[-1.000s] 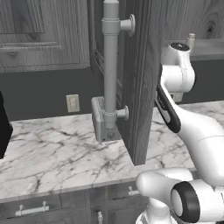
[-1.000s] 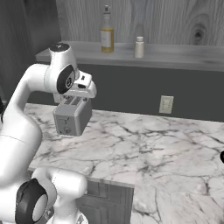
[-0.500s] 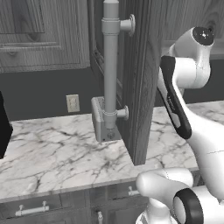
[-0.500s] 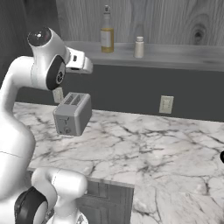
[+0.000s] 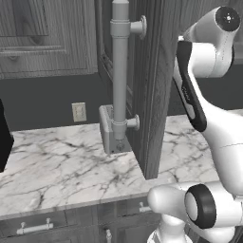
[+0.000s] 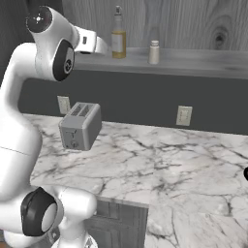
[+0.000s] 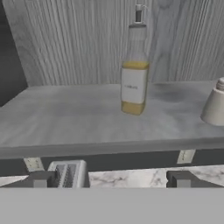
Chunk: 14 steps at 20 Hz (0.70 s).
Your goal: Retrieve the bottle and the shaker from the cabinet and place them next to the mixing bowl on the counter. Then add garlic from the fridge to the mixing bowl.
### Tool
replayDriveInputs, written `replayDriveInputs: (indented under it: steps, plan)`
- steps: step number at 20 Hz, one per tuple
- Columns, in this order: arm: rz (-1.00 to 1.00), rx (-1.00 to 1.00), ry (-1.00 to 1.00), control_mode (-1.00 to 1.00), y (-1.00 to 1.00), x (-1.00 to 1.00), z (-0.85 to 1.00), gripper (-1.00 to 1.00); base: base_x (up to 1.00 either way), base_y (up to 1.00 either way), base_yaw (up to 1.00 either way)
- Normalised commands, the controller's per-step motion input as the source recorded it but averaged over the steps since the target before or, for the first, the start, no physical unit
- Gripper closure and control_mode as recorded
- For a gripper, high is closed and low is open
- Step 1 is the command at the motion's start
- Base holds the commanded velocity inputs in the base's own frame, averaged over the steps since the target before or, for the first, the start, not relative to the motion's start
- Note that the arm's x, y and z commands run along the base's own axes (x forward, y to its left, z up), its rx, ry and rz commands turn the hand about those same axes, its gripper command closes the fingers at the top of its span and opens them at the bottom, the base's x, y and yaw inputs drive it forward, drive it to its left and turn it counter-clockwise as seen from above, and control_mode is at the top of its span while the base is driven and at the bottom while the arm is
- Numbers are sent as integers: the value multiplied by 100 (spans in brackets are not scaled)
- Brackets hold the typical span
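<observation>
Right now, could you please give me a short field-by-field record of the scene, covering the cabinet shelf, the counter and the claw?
bottle: upright on the cabinet shelf, amber liquid inside
shaker: upright on the same shelf, to the bottle's right, apart from it
toaster: on the marble counter below the shelf
wall outlets: two on the dark backsplash
cabinet door: swung open
claw: open, raised to shelf level, facing the bottle, holding nothing
mixing bowl: not seen
</observation>
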Motion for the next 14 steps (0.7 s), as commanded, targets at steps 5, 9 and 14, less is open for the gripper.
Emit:
replayDriveInputs:
  steps: [5, 9, 14]
  plan:
    - [-12, 2, 0, -100, -25, 44, 18, -100, 0, 0, 0]
    - [-10, 2, 0, -100, -13, 49, 0, -100, 0, 0, 0]
    - [-1, 0, 0, -100, -1, 52, -21, -100, 0, 0, 0]
